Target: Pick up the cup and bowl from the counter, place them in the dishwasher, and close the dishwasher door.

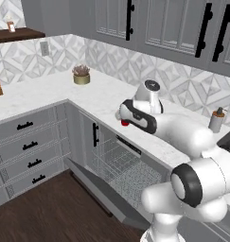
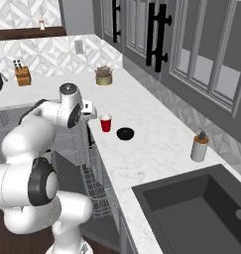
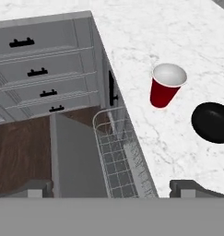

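Note:
The red cup (image 3: 165, 86) stands upright on the white counter (image 3: 145, 27), its white inside showing; it also appears as cup (image 2: 106, 123) and as a red sliver (image 1: 125, 123) behind my arm. The black bowl (image 3: 213, 122) sits just beyond it, also seen as bowl (image 2: 125, 133). My gripper (image 3: 111, 189) hangs open and empty above the counter's front edge, a little short of the cup, with its fingertips (image 3: 186, 188) wide apart. In the right base view the gripper (image 2: 90, 115) is just left of the cup. Below, the dishwasher door (image 3: 76, 156) lies dropped open and the wire rack (image 3: 120, 156) is pulled out.
A grey soap dispenser (image 2: 200, 147) stands near the dark sink (image 2: 191, 208). A potted plant (image 2: 104, 75) and a knife block (image 2: 23, 74) sit far back. Grey drawers (image 3: 44, 69) with black handles flank the dishwasher. Upper cabinets (image 2: 156, 34) hang over the counter.

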{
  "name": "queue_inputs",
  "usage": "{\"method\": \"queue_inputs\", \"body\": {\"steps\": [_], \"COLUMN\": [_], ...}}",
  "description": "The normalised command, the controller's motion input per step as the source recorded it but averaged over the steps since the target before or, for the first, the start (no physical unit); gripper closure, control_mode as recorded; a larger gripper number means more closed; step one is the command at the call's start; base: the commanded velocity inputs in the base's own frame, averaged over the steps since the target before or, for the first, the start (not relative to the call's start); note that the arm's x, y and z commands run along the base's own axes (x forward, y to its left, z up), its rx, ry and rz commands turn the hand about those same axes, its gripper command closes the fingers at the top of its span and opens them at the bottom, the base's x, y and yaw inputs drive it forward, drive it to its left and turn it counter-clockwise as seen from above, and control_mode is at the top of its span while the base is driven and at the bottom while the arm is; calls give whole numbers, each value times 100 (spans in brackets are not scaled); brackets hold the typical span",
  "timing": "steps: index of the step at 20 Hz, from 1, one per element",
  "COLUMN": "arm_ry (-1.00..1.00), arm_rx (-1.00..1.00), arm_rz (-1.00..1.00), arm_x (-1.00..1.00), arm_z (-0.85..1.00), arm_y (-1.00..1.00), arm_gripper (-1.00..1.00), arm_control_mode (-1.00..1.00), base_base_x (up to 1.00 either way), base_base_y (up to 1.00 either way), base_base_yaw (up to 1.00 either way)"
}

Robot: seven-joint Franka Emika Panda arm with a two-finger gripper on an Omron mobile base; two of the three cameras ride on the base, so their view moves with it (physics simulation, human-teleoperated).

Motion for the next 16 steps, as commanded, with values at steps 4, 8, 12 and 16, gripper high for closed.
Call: {"method": "queue_inputs", "body": {"steps": [4, 8, 12, 16], "arm_ry": [0, 0, 0, 2], "arm_rx": [0, -4, -10, -7], "arm_rz": [0, 0, 0, 0], "arm_x": [64, 56, 52, 46], "arm_z": [0, -4, -15, -10], "arm_y": [0, 1, 0, 0], "arm_gripper": [-100, -100, -100, -100], "arm_control_mode": [-100, -100, -100, -100], "base_base_x": [0, 0, 0, 0], "base_base_y": [0, 0, 0, 0], "base_base_yaw": [0, 0, 0, 0]}}
